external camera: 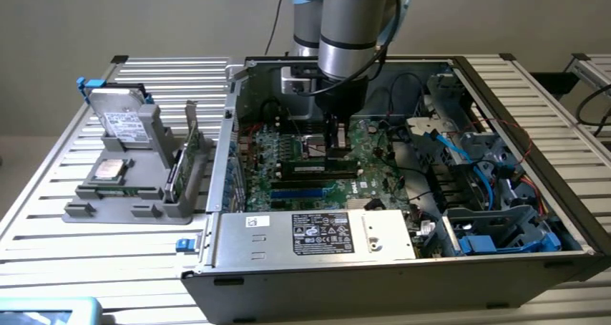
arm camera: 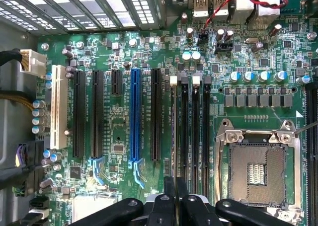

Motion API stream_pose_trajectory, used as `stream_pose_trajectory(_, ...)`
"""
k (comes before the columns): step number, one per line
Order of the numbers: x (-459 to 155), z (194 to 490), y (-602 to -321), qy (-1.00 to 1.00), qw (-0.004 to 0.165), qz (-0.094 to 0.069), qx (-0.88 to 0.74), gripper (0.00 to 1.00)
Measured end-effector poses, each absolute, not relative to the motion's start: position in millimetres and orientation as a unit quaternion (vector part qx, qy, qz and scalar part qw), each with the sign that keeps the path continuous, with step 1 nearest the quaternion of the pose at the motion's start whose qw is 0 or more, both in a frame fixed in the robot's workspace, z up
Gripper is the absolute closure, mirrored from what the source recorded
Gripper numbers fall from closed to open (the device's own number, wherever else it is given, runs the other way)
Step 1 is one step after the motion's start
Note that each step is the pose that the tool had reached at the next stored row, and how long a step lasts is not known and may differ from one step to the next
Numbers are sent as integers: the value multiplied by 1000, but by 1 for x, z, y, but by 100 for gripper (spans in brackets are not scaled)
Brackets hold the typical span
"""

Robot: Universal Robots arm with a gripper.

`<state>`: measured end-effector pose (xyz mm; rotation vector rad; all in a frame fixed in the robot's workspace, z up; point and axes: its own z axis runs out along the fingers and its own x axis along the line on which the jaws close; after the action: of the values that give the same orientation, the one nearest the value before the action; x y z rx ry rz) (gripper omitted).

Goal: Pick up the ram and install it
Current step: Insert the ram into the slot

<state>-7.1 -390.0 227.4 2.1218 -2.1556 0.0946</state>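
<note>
In the middle of the exterior view, the pincer [external camera: 335, 155] is squeezed narrow. Just below it in the frame, the ram [external camera: 320, 169] seems to stand plugged into the big green board [arm camera: 119, 121] — the putting-in step, I think. That calls for a straight, even push down.

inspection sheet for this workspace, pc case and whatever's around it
surface: slatted metal table carrying the open computer case
job's things: ram on edge at the motherboard's memory slots, under the gripper; seating cannot be told
clutter: grey fixture holding a hard drive and a green card
grippers: gripper shut, low over the memory slots
cables: blue cables and black ones inside the case; red-black twisted wire
surroundings: plain wall; CPU socket empty
</note>
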Motion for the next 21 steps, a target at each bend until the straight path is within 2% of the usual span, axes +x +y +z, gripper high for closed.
stream_pose_trajectory(21,-10,225,-390,-712,52,37,700,87)
